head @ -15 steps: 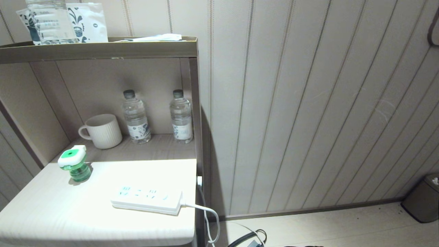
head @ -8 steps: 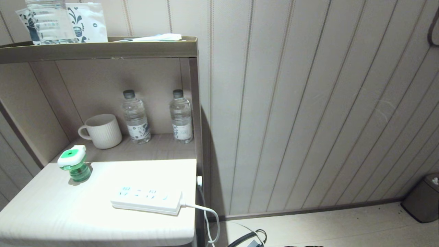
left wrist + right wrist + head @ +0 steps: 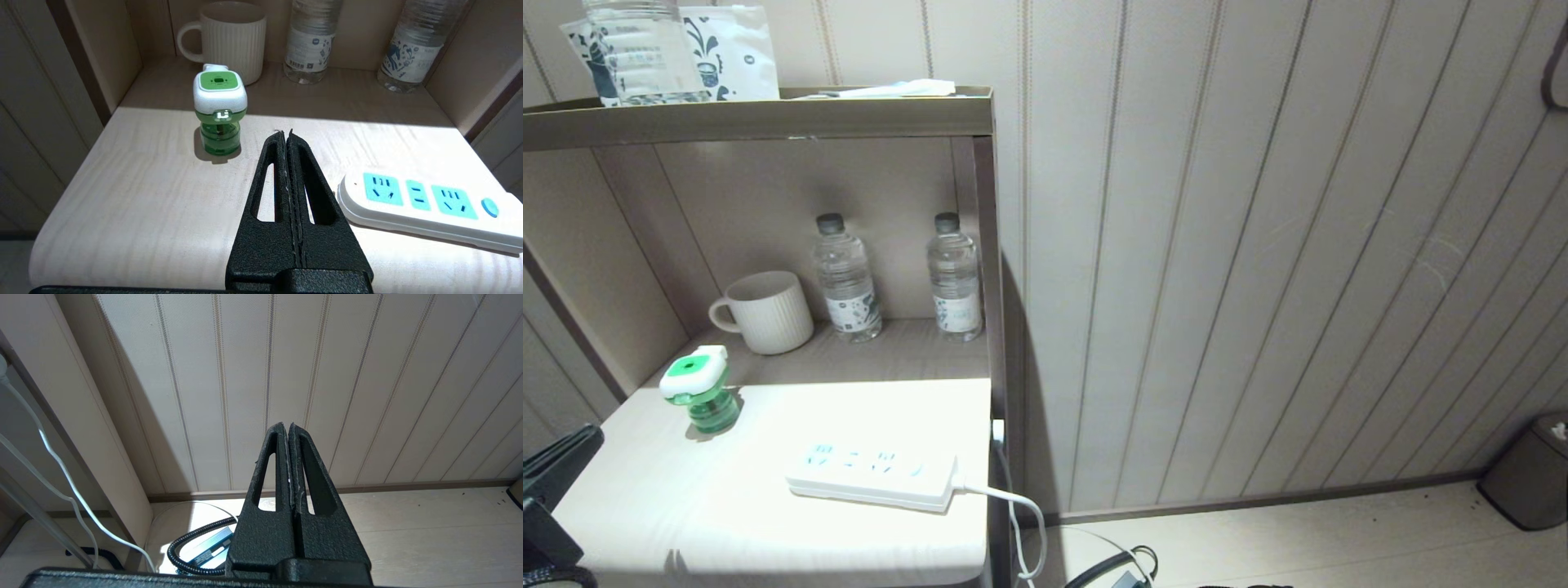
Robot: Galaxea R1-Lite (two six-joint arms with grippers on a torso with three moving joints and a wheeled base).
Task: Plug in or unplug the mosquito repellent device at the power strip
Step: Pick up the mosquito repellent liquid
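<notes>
Left gripper (image 3: 286,132) sits above the near left edge of the white tabletop (image 3: 727,506), fingers pressed together and holding nothing. Mosquito repellent device (image 3: 697,390) stands upright at the back left of the tabletop, unplugged and well apart from the power strip (image 3: 872,476), which lies flat near the right edge with its cable (image 3: 1013,510) hanging off the side. Right gripper (image 3: 286,426) is low beside the cabinet, pointing at the wall, fingers closed together and empty.

On the table (image 3: 645,523) the mosquito repellent device (image 3: 698,386) is standing at the back left — the power strip (image 3: 872,471) is lying to its right, nearer the front, well apart; the mug (image 3: 765,312) is sitting behind.
</notes>
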